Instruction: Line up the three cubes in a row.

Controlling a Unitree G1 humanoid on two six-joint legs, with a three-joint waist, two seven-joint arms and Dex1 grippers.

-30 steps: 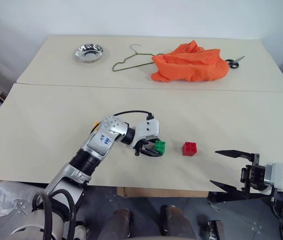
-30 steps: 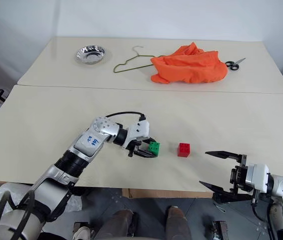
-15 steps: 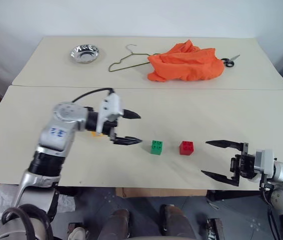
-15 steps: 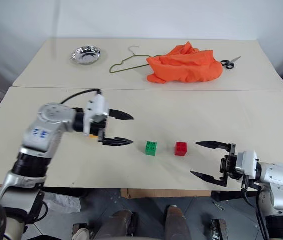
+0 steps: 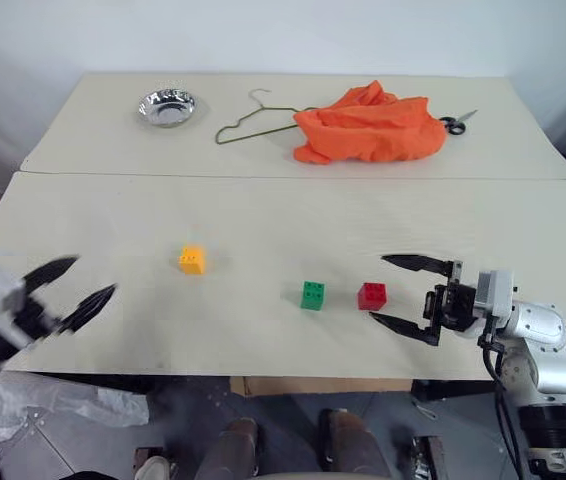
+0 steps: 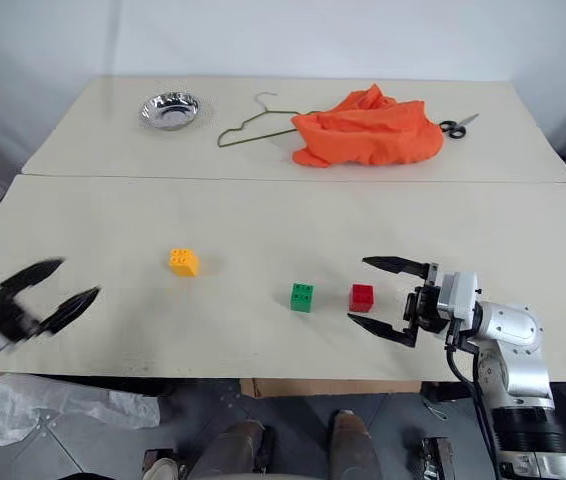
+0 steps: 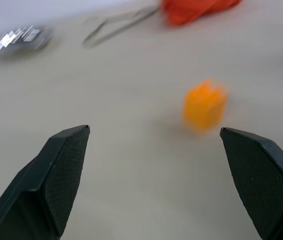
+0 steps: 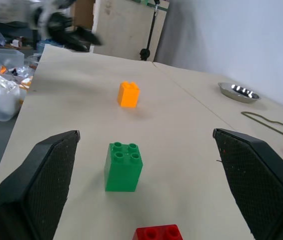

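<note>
With the green cube (image 5: 313, 295) and red cube (image 5: 372, 295) side by side on the worktop (image 5: 263, 220) and the yellow-orange cube (image 5: 192, 260) well apart, the spread, empty right hand (image 5: 405, 298) should stay about where it is, while the spread left hand (image 5: 68, 290) goes to the yellow-orange cube and closes on it.

Bright even light, soft shadows, left gripper (image 5: 68, 290) motion-blurred

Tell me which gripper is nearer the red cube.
Right. The right gripper hangs open just beside the red cube; the left gripper, also open, is far off at the table's left edge.
</note>
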